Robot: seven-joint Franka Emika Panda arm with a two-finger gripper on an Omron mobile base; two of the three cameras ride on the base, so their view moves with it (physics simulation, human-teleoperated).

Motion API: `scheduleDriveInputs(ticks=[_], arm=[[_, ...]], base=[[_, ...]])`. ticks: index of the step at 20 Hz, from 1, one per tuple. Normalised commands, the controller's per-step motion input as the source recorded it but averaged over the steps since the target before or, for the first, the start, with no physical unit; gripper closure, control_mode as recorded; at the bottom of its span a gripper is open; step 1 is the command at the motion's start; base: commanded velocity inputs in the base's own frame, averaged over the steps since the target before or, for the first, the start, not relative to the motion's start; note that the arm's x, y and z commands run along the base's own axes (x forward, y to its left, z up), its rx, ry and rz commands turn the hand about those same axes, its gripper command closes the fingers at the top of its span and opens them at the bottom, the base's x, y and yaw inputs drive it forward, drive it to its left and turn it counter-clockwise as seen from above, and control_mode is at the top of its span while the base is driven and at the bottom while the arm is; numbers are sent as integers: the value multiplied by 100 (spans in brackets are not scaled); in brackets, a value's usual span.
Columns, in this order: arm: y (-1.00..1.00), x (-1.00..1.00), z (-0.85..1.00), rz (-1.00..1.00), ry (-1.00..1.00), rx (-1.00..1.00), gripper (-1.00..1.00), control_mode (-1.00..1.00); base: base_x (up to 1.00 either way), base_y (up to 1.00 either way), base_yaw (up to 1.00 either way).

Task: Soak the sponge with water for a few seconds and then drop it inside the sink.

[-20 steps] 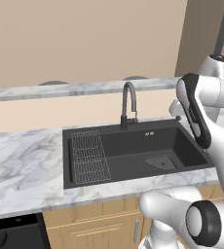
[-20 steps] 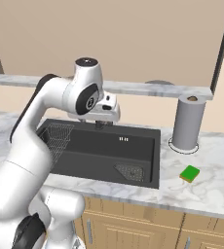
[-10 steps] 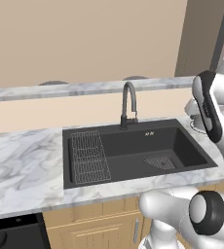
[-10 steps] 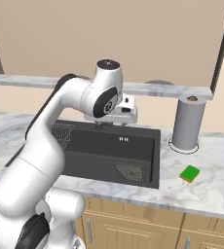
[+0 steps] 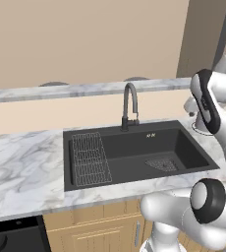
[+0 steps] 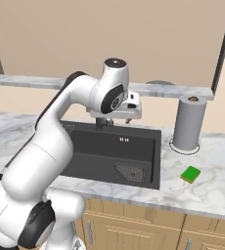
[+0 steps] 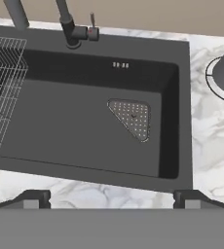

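A marble-patterned counter (image 6: 217,156) runs across the middle of both base views, backed by a plain beige wall and a raised marble ledge. Set into the counter is the sink (image 5: 183,147), a dark rectangular basin.

**Basin contents.** A wire grid rack (image 5: 89,158) occupies the left portion of the basin in the left base view. A triangular mesh drain (image 7: 132,118) lies on the basin floor, near centre in the hand view. The gooseneck faucet (image 5: 129,106) stands at the back rim. No stream is visible at the spout, and no sponge is in the basin.

**Task object.** The sponge (image 6: 190,174) lies flat on the counter at the lower right of the right base view, just beside the right rim of the sink and in front of a grey cylinder (image 6: 189,122) that stands on a round base. In the hand view, a green sliver shows at the right edge.

**End effector.** The gripper (image 7: 111,198) hangs above the front edge of the sink, fingers spread wide, nothing between them.

**Step in hand.** Judged from position, this is the approach phase: the sponge is not yet grasped and soaking has not begun.

**Next move.** The arm needs to travel toward the sponge, descend over it, and close on its sides. The water likely needs turning on before soaking.
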Motion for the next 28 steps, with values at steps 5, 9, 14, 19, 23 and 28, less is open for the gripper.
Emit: scheduleDriveInputs(ticks=[5,9,14,19,23,28], arm=[[-1,17,0,0,-1,0,-100,-100],[-2,10,0,0,-3,0,-100,-100],[0,22,0,0,-8,0,-100,-100],[0,19,0,0,-11,0,-100,-100],[0,15,0,0,-12,0,-100,-100],[0,4,-3,0,-15,1,-100,-100]], base=[[0,0,0],[0,0,0],[0,0,0],[0,0,0],[0,0,0],[0,0,0]])
